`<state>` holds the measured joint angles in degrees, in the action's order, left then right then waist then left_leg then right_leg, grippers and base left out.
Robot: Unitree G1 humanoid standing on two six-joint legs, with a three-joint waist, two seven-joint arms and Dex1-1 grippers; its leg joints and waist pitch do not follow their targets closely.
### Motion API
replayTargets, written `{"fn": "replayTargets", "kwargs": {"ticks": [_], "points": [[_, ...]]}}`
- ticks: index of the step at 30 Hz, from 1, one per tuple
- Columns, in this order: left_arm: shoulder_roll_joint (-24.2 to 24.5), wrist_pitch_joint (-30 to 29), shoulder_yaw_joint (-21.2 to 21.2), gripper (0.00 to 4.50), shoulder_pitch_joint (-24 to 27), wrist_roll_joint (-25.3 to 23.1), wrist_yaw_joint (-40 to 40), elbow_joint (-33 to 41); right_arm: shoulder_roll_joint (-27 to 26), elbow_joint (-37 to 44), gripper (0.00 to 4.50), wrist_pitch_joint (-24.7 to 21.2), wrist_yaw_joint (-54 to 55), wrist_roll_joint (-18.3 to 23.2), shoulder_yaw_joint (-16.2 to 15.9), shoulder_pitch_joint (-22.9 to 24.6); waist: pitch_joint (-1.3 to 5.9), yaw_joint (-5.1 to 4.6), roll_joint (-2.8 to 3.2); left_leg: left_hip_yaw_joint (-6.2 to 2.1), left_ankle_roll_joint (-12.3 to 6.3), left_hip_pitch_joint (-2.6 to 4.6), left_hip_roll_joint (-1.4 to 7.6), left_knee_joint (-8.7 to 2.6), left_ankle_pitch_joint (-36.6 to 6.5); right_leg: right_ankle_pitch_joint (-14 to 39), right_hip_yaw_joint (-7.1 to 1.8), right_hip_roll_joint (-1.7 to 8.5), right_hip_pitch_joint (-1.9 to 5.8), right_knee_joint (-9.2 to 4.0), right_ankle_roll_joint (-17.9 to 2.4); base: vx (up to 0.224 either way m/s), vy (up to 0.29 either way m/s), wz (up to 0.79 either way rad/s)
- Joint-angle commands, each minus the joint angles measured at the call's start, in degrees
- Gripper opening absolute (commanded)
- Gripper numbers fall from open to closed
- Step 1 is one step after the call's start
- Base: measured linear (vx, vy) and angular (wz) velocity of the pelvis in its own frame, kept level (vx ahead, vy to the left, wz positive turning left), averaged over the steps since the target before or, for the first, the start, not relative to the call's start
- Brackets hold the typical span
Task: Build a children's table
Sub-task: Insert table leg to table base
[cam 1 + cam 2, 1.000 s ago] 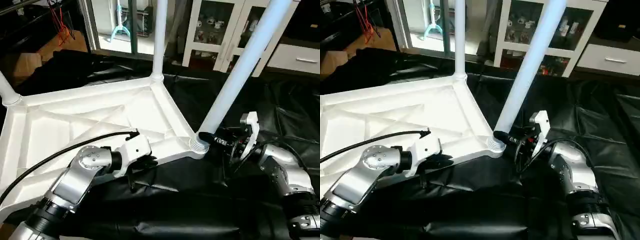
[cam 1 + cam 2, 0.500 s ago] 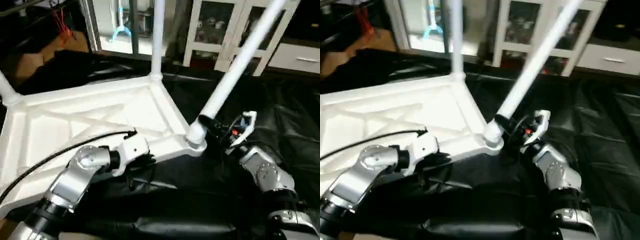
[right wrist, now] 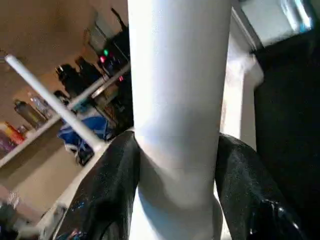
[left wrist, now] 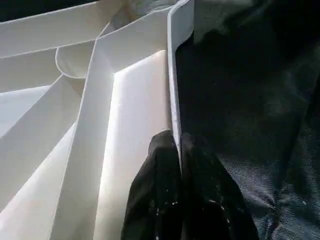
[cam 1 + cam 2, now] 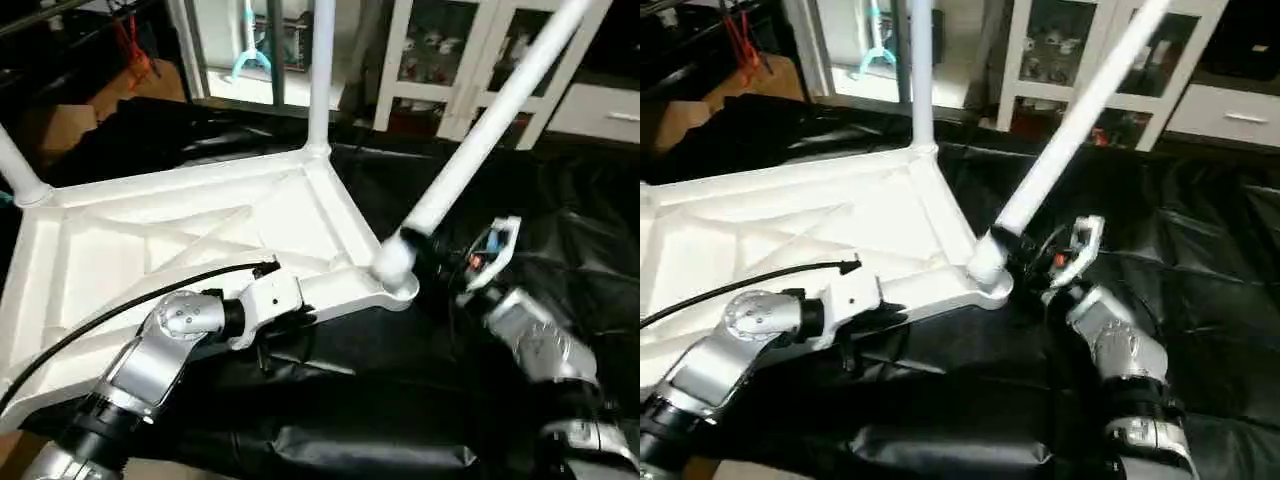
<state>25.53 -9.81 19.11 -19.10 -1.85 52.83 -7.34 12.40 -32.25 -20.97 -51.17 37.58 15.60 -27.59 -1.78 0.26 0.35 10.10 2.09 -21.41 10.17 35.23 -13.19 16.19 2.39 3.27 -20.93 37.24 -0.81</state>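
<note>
The white tabletop (image 5: pixel 190 240) lies underside up on black sheeting (image 5: pixel 400 400), with white glass-door cabinets (image 5: pixel 470 60) behind. Two legs stand in its far sockets, one upright leg (image 5: pixel 322 70) at the far corner. The left tool (image 4: pixel 177 165) is clenched on the tabletop's near rim. The right tool (image 3: pixel 175 165) grasps the tilted leg (image 5: pixel 490 120) at the near-right socket (image 5: pixel 395 280); this leg now leans further over than a second ago.

Legs at three tabletop (image 5: pixel 180 230) corners; black sheet (image 5: pixel 380 400) alongside open.
</note>
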Motion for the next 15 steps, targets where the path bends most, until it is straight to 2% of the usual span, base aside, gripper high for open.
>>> {"fn": "replayTargets", "kwargs": {"ticks": [1, 2, 3, 4, 5, 6, 7, 8, 9, 10, 11, 12, 13, 15], "points": [[-1.72, 3.31, -2.88, 0.55, -1.30, 5.12, 0.31, 0.91, 2.23, 1.97, 1.86, 5.27, -1.43, -1.61, 1.04, -2.37, 3.54, 0.45, -0.40, -1.09, -9.98, 0.72, 3.27, -2.63, 10.33, -23.37, -2.50, 4.79, 2.92, -2.33, -17.22, 0.000, 0.000, 0.00], [-2.41, 3.02, -4.32, 0.55, -1.62, 6.75, 0.23, 1.41, 3.13, 2.54, 1.86, 7.30, -2.27, -3.10, 0.21, -2.86, 3.84, 0.66, -0.16, -1.10, -9.90, 0.98, 3.36, -2.45, 11.59, -25.36, -2.38, 4.62, 2.88, -2.14, -17.34, 0.000, 0.000, 0.00], [-2.80, 3.07, -5.49, 0.62, -1.94, 8.09, 0.39, 1.85, 3.78, 3.07, 1.86, 8.80, -2.42, -4.08, -0.18, -3.46, 3.87, 0.64, -0.25, -1.11, -10.04, 1.02, 3.37, -2.32, 12.66, -26.88, -2.34, 4.43, 2.80, -1.90, -17.45, 0.000, 0.000, 0.00], [-3.13, 3.19, -6.79, 0.77, -2.42, 9.36, 0.32, 2.07, 4.29, 3.53, 1.86, 9.67, -1.76, -4.52, -0.02, -4.43, 4.04, 0.81, -0.32, -1.20, -10.67, 0.88, 3.22, -2.07, 15.32, -30.19, -2.22, 4.23, 2.91, -1.45, -17.23, 0.000, 0.000, 0.00], [-3.46, 3.03, -8.21, 0.98, -2.81, 11.01, 0.51, 2.32, 4.69, 3.97, 1.86, 10.42, -1.50, -4.87, 0.02, -5.24, 4.26, 0.92, -0.04, -1.29, -11.29, 0.77, 2.95, -1.75, 17.31, -33.22, -2.20, 4.13, 2.93, -1.03, -16.99, 0.000, 0.000, 0.00], [-4.10, 2.46, -10.39, 0.97, -3.23, 13.68, 0.88, 2.65, 4.91, 4.76, 1.86, 10.80, -1.25, -5.05, 0.08, -6.00, 4.36, 0.94, 0.12, -1.33, -11.61, 0.67, 2.90, -1.58, 18.04, -34.47, -2.19, 4.02, 2.90, -0.94, -16.73, 0.000, 0.000, 0.00], [-4.86, 1.39, -12.48, 0.98, -3.94, 15.99, 0.54, 2.89, 5.10, 5.67, 1.86, 10.74, -1.17, -5.50, -0.34, -6.25, 4.29, 0.85, -0.01, -1.31, -11.75, 0.37, 2.86, -1.50, 18.34, -36.29, -2.20, 4.00, 2.96, -0.84, -16.45, 0.000, 0.000, 0.00], [-5.01, 1.19, -12.98, 1.09, -4.17, 16.48, 0.39, 2.90, 5.17, 5.95, 1.86, 10.73, -1.24, -5.70, -0.57, -6.23, 4.21, 1.07, -0.18, -1.09, -11.37, 0.32, 2.72, -1.46, 16.53, -36.41, -2.31, 4.06, 2.93, -0.95, -16.60, 0.000, 0.000, 0.00], [-5.52, 0.53, -14.66, 1.27, -4.96, 18.12, -0.11, 2.92, 5.40, 6.86, 1.86, 10.70, -1.48, -6.38, -1.32, -6.18, 4.10, 1.14, 0.22, -1.13, -10.76, 0.18, 2.77, -1.58, 14.68, -35.42, -2.25, 4.09, 2.95, -1.05, -16.64, 0.000, 0.000, 0.00], [-5.86, 0.09, -15.73, 1.27, -5.57, 19.10, -0.59, 2.83, 5.55, 7.37, 1.86, 10.72, -1.65, -6.84, -1.86, -6.13, 4.10, 1.14, 0.22, -1.13, -10.76, 0.18, 2.77, -1.58, 14.68, -35.42, -2.25, 4.09, 2.95, -1.05, -16.64, 0.000, 0.000, 0.00], [-7.50, -2.06, -19.79, 1.40, -8.97, 22.28, -4.16, 2.27, 6.15, 9.41, 1.86, 11.09, -1.86, -9.14, -4.24, -5.65, 4.12, 1.48, 0.59, -1.22, -9.96, 0.24, 2.83, -1.63, 12.81, -33.28, -2.18, 4.16, 2.95, -1.07, -16.82, 0.000, 0.000, 0.00], [-9.14, -3.70, -22.62, 1.40, -12.38, 24.46, -7.84, 1.88, 6.67, 11.00, 1.86, 11.57, -2.04, -11.38, -6.48, -5.05, 4.05, 1.51, 0.49, -1.12, -9.44, 0.38, 2.98, -1.66, 12.21, -32.41, -2.13, 3.97, 2.81, -1.23, -16.89, 0.000, 0.000, 0.00], [-10.17, -4.61, -24.30, 1.44, -14.62, 26.03, -10.38, 1.60, 7.05, 11.82, 1.86, 12.19, -2.16, -12.79, -8.00, -4.67, 4.18, 1.82, 0.31, -1.26, -8.77, 0.53, 3.14, -1.50, 11.94, -31.92, -2.14, 4.08, 2.92, -1.16, -17.58, 0.000, 0.000, 0.00], [-12.58, -6.19, -25.22, 1.74, -19.12, 29.45, -12.57, 1.94, 7.21, 13.38, 1.86, 12.68, -1.83, -15.35, -10.82, -4.22, 3.93, 2.20, 0.35, -1.18, -8.63, 0.25, 2.98, -1.49, 10.88, -30.45, -2.23, 4.31, 2.82, -1.36, -18.06, 0.000, 0.000, 0.00]]}}
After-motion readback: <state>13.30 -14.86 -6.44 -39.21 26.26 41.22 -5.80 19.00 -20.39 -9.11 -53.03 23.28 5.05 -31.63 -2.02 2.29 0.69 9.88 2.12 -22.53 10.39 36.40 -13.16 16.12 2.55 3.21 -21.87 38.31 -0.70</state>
